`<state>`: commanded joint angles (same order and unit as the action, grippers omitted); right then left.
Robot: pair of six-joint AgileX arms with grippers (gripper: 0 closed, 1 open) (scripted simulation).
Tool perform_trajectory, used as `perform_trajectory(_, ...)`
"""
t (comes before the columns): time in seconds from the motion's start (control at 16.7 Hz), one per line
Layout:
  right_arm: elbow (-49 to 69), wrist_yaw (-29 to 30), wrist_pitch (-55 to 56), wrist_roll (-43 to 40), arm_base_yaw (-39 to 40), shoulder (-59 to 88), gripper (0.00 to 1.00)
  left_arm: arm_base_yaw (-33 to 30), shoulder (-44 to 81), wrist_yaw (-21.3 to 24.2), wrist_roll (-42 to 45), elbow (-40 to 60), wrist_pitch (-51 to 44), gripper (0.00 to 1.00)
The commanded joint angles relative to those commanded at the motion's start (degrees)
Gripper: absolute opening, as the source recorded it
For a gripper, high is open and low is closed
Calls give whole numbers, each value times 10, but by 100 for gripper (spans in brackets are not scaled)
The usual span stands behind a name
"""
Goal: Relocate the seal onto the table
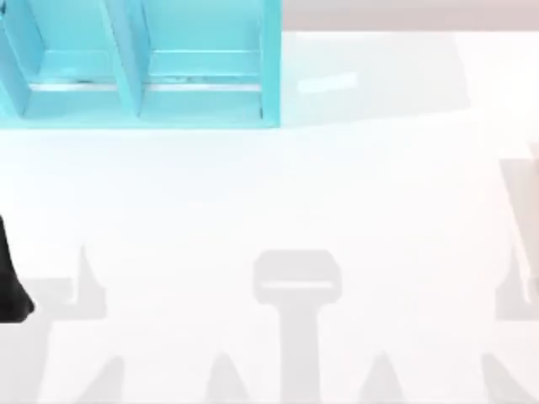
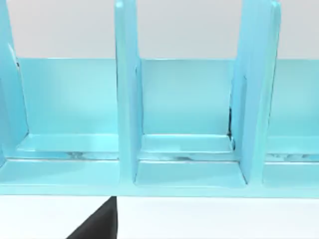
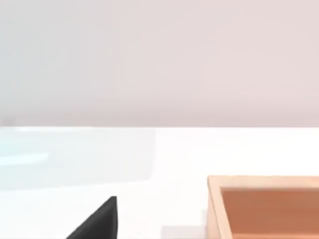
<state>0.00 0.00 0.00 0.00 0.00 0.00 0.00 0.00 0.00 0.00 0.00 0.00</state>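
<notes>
So our left gripper (image 2: 97, 221) sits at the left edge of the table (image 1: 278, 194), facing the turquoise shelf (image 1: 143, 76), and our right gripper (image 3: 97, 221) is by a wooden box (image 3: 264, 209). We can't tell either one's grip state, or where the seal is. If it's shelved, we'd guess left is nearer.

Table (image 1: 278, 194) wide open across middle and near side, free passage left to right. Turquoise shelf unit (image 1: 143, 76) blocks far left corner; its upright dividers (image 2: 127, 99) split it into narrow open-fronted compartments, entry from the front only. Orange-brown wooden tray (image 3: 264, 204) sits on the table in the right wrist view, raised rim in the way there. Left arm (image 1: 13, 278), dark, at the left edge, near side.
</notes>
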Motion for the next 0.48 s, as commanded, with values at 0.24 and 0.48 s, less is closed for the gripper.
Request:
perform_trajectory(0.24, 19, 0, -19, -7, -7, 19, 100, 0, 0, 0, 0, 0, 0, 100)
perform_trajectory(0.48, 122, 0, -118, -46, -47, 128, 100, 0, 0, 0, 0, 0, 0, 100)
